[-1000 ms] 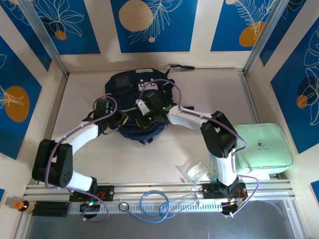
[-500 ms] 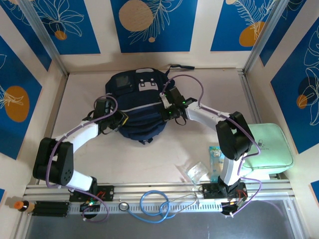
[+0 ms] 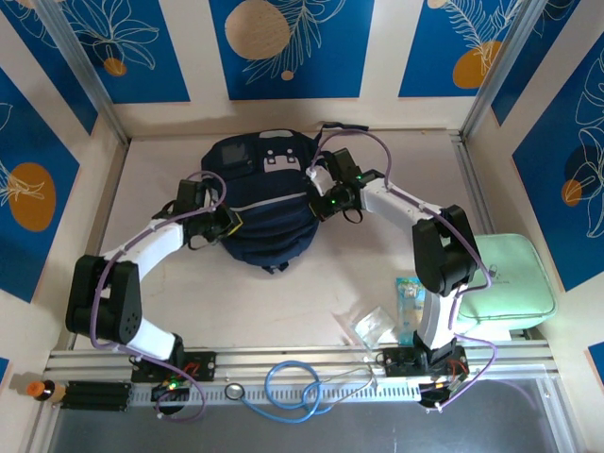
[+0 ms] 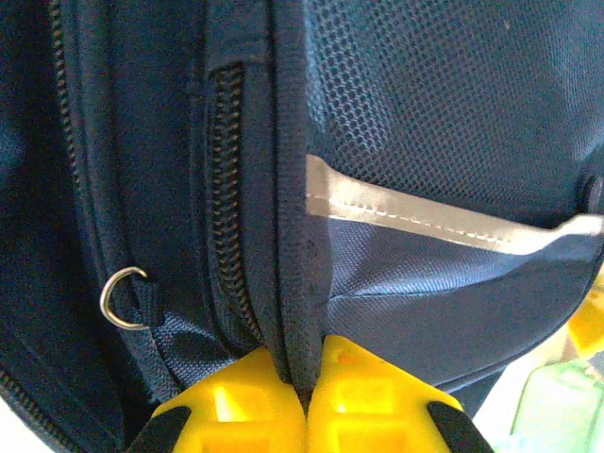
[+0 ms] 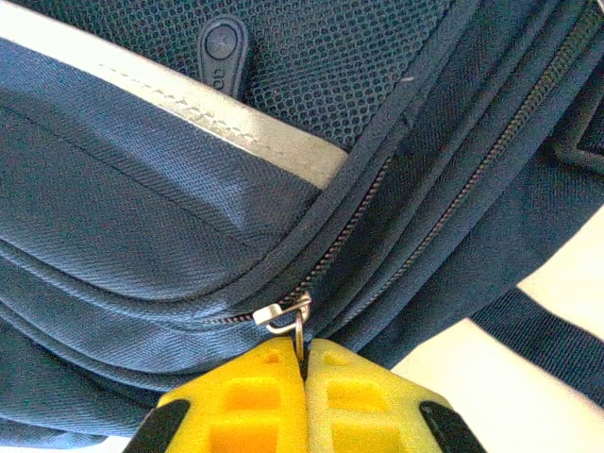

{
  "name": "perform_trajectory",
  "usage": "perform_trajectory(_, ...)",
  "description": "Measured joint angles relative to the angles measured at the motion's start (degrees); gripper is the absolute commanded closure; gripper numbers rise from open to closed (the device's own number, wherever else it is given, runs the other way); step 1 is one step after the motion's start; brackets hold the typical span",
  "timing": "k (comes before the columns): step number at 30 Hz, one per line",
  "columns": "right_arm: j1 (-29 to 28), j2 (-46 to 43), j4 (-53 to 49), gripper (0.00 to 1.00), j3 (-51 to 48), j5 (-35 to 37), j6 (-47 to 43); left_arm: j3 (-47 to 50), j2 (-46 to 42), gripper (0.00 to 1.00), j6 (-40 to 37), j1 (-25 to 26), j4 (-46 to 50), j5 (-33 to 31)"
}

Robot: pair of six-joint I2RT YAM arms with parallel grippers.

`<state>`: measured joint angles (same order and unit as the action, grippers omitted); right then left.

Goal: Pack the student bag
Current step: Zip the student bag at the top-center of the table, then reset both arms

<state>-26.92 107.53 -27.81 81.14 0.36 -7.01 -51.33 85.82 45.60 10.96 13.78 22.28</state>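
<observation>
Right wrist view: right gripper [image 5: 304, 363] is pinching the zip pull [image 5: 286, 316] at its tips; left wrist view: left gripper [image 4: 307, 377] is clamping the student bag [image 3: 264, 203] by its seam [image 4: 288, 236]; packing is apparently just starting.

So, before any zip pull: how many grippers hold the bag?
2. The left gripper pinches a seam on the student bag, left side; the right gripper pinches a zipper pull on its right.

One navy student bag [image 3: 264, 217], one mint green zip case [image 3: 500, 274], two robot arms [image 3: 151, 247] [image 3: 396, 203], one clear plastic packet [image 3: 368, 326], one small turquoise packet [image 3: 408, 307], one coiled blue tube [image 3: 293, 387].
</observation>
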Motion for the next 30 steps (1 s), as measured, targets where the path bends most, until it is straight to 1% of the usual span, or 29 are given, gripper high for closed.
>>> perform_trajectory(3, 0.7, 1.9, -1.7, 1.0, 2.8, -0.4, -2.1, -1.6, 0.0, 1.0, -5.3, -0.1, 3.5, 0.0)
perform_trajectory(4, 0.9, 2.6, -2.0, 0.99, 3.8, -0.4, -2.5, -2.0, 0.0, 1.0, -6.6, -0.1, 4.5, 0.0)
perform_trajectory(8, 1.6, 5.8, -3.8, 0.88, 8.2, -0.3, -3.0, -3.5, 1.0, 1.0, -11.5, -0.1, 7.4, 0.0)
perform_trajectory(14, 1.7, 8.1, -5.5, 0.85, 12.2, 1.4, 0.6, -4.6, 3.2, 1.0, -15.3, -0.2, 8.7, 0.2)
perform_trajectory(16, 1.7, 8.3, -5.9, 0.78, 12.6, 1.9, 3.1, -4.7, 3.2, 1.0, -16.1, -0.2, 8.8, 0.4)
perform_trajectory(17, 1.7, 8.6, -6.4, 0.74, 13.2, 2.3, 5.0, -4.9, 3.2, 0.96, -16.2, -0.2, 9.0, 0.4)
perform_trajectory(18, 1.9, 8.9, -6.7, 0.69, 13.8, 2.4, 6.8, -4.9, 3.2, 0.85, -16.2, -0.2, 9.1, 0.3)
perform_trajectory(19, 2.0, 9.0, -6.8, 0.62, 13.9, 2.5, 7.9, -5.0, 3.2, 0.78, -16.4, -0.2, 9.2, 0.1)
perform_trajectory(21, 2.6, 8.7, -5.2, 0.48, 13.3, 2.7, 10.9, -5.5, 2.8, 0.58, -16.9, -0.3, 10.5, -0.9)
perform_trajectory(23, 3.7, 6.1, -1.1, 0.38, 9.5, 3.1, 13.7, -5.6, 1.5, 0.46, -17.0, -0.4, 12.8, -2.4)
perform_trajectory(25, 4.7, 1.2, 1.6, 0.34, 3.8, 4.1, 15.6, -5.7, -0.5, 0.33, -17.0, -0.5, 14.8, -4.5)
perform_trajectory(27, 5.7, -6.2, 4.5, 0.3, -3.0, 6.6, 17.5, -6.3, -3.4, 0.15, -16.7, -0.5, 16.5, -8.0)
perform_trajectory(29, 6.5, -13.4, 7.4, 0.26, -8.5, 9.4, 18.9, -6.6, -6.6, 0.04, -15.9, -0.5, 17.1, -13.1)
perform_trajectory(30, 7.1, -17.6, 9.3, 0.23, -11.5, 10.6, 19.5, -6.6, -8.9, 0.0, -15.7, -0.5, 17.1, -16.6)
